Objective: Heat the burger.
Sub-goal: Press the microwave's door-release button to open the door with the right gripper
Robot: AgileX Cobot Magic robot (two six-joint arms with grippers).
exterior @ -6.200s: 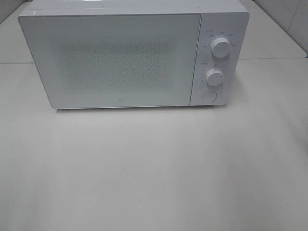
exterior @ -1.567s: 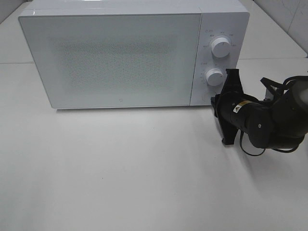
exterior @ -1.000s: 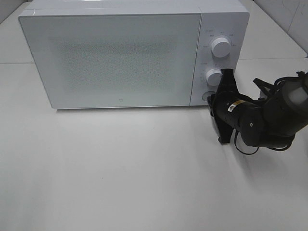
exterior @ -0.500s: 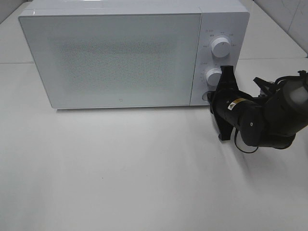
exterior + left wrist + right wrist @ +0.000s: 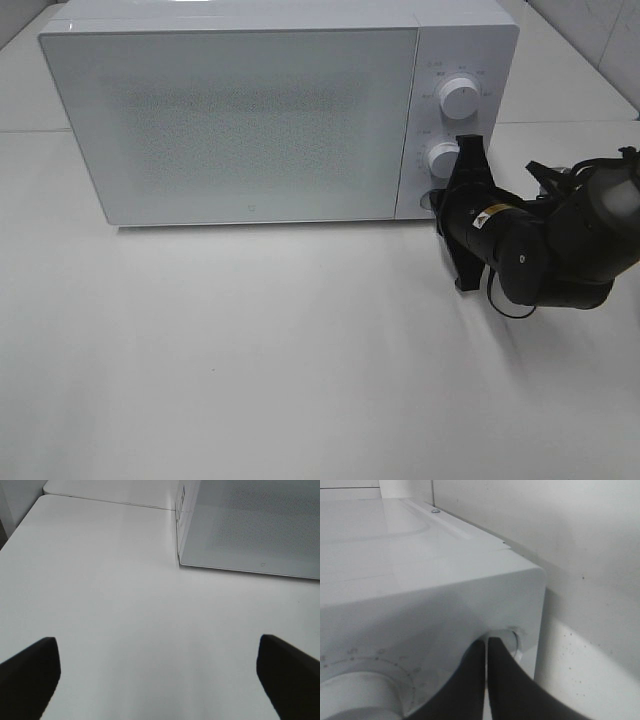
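Note:
The burger is out of view. The white microwave (image 5: 240, 120) stands at the back of the table with its door shut. My right gripper (image 5: 437, 204) is shut, and its tips are against the round button (image 5: 514, 636) at the bottom of the control panel, below the lower knob (image 5: 445, 159). In the right wrist view the two dark fingers (image 5: 470, 680) are pressed together at that button. My left gripper (image 5: 159, 680) is open over bare table, with nothing between its fingers (image 5: 27, 675), and it faces the microwave's (image 5: 250, 525) left front corner.
The upper knob (image 5: 458, 98) sits above the lower one on the panel. The white table (image 5: 300, 350) stretches in front of the microwave. A tiled wall (image 5: 600, 40) rises at the back right.
My right gripper has edged slightly up and in against the panel's lower button. The microwave door stays shut and the left gripper has not moved.

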